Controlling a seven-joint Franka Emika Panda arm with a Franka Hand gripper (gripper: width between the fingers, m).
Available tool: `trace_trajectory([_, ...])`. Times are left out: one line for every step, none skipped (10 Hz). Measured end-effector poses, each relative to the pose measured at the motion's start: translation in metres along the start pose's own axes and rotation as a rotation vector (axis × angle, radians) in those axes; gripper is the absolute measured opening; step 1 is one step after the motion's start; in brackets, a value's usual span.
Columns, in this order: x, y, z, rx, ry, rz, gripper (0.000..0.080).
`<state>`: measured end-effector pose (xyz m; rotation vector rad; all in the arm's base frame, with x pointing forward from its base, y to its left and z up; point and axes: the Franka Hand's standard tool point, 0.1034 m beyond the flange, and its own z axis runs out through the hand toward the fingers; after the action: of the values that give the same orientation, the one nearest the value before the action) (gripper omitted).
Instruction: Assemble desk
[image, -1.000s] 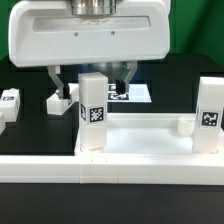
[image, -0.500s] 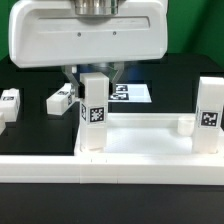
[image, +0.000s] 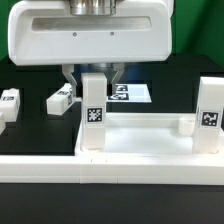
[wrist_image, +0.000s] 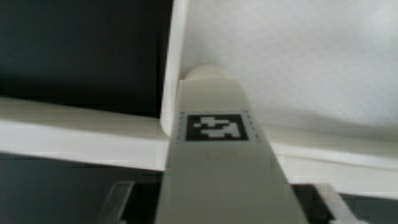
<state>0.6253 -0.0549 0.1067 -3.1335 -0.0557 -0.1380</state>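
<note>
The white desk top (image: 140, 123) lies upside down with its rim up. One white leg (image: 94, 110) stands upright at its corner on the exterior view's left, tag facing the camera. A second leg (image: 209, 115) stands at the corner on the right. My gripper (image: 92, 78) is over the first leg, with one finger (image: 68, 78) on each side of its top, both touching it. In the wrist view the leg (wrist_image: 222, 150) runs between the fingers (wrist_image: 128, 200) of my gripper (wrist_image: 226, 205) down to the desk top (wrist_image: 311, 70).
Two loose legs lie on the black table at the exterior view's left (image: 62, 99) and far left (image: 8, 100). The marker board (image: 136, 93) lies behind the desk top. A long white rail (image: 110, 185) runs along the front.
The fingers have drawn in from wide apart to close on the upright leg's top. In the last half second the gripper has turned the leg.
</note>
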Motion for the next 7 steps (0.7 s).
trace_trajectory([-0.0002,0.0004,0.0003,-0.001,0.001,0.102,0.0288])
trace_trajectory([-0.0004,0.0006,0.0004,0.0,0.001,0.201,0.0289])
trace_trajectory([-0.0007,0.0013,0.0007,0.002,0.001,0.326,0.0289])
trace_trajectory([-0.0007,0.0016,0.0011,0.003,0.001,0.428,0.0291])
trace_trajectory([-0.0007,0.0014,0.0013,0.002,0.001,0.542,0.0291])
trace_trajectory([-0.0007,0.0009,0.0014,0.001,0.001,0.628,0.0291])
trace_trajectory([-0.0009,0.0003,0.0013,-0.001,-0.002,0.693,0.0291])
